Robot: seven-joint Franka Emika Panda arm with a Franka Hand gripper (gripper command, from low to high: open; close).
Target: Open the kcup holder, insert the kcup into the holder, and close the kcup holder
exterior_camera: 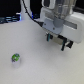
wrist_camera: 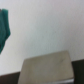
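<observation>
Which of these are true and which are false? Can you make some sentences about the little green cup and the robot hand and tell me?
1. The kcup sits on the white table. True.
2. The gripper is holding the kcup. False: the kcup lies apart from it, toward the exterior view's left.
3. The kcup has a green top. True.
4. The kcup is already inside a black box. False: it sits in the open on the table.
5. The gripper hangs above the table. True.
</observation>
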